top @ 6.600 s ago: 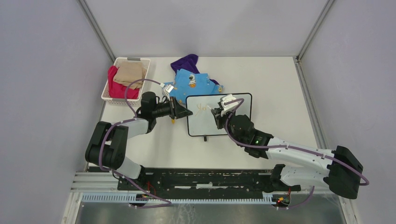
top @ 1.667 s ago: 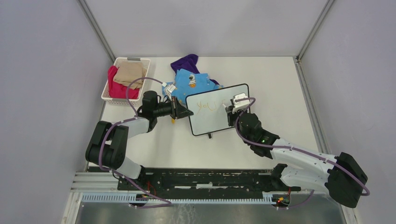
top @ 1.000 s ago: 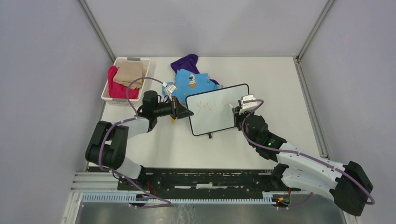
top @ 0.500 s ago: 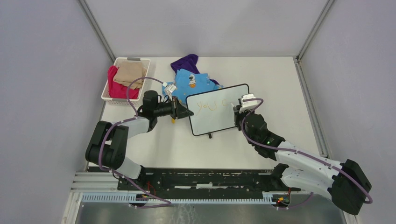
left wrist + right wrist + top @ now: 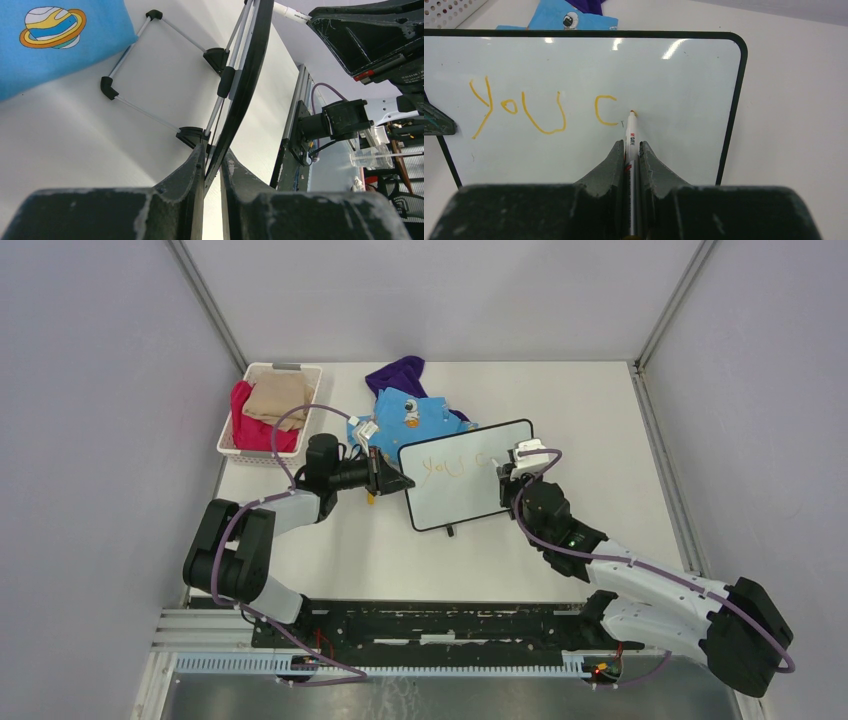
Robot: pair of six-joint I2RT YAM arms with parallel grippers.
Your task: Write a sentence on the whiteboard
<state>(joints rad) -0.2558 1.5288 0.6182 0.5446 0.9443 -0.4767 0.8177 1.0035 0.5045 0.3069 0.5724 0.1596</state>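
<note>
The whiteboard (image 5: 460, 490) stands tilted on its feet at mid-table; it fills the right wrist view (image 5: 574, 65). On it the sentence (image 5: 541, 107) reads "you c" in orange-yellow. My left gripper (image 5: 392, 480) is shut on the whiteboard's left edge, whose black frame (image 5: 245, 80) runs between the jaws in the left wrist view. My right gripper (image 5: 632, 146) is shut on a white marker (image 5: 631, 135). The marker's orange tip (image 5: 632, 113) touches the board just right of the "c".
A blue printed cloth (image 5: 415, 415) and a purple cloth (image 5: 400, 373) lie behind the board. A white basket (image 5: 240, 445) with red and tan cloth stands at the back left. The board's wire stand (image 5: 150, 65) rests on the table behind it.
The board has been turned slightly and "you" has grown to "you c". In the last second my right gripper with the marker has shifted slightly left, to just right of the "c".
</note>
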